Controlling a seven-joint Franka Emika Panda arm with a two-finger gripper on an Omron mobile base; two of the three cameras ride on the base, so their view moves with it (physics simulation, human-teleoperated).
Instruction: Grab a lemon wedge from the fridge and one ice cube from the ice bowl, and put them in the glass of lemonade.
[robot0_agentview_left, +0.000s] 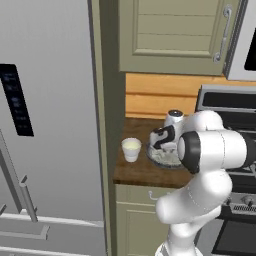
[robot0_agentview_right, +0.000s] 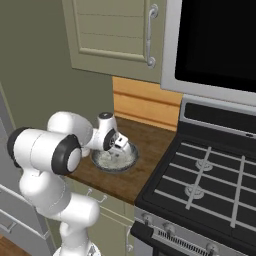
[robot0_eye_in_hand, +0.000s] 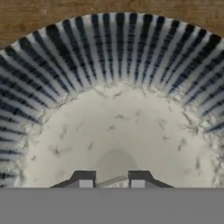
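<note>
Gripper (robot0_eye_in_hand: 111, 180) low in ribbed, speckled ice bowl (robot0_eye_in_hand: 118, 57) — fingers narrowed around a pale sliver.

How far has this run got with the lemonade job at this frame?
Nothing looks delivered yet: the fridge is closed and no wedge shows in the glass of lemonade. In hand: the gripper is down inside the ice bowl, its tips narrowed around a small pale piece, apparently an ice cube. Left: carry it to the glass, then fetch the lemon wedge.

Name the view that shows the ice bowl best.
The hand view: the ice bowl spreads across it, ribbed wall and whitish speckled inside plain. The right base view shows it whole but small, under the hand; in the left base view the arm covers much of it.
</note>
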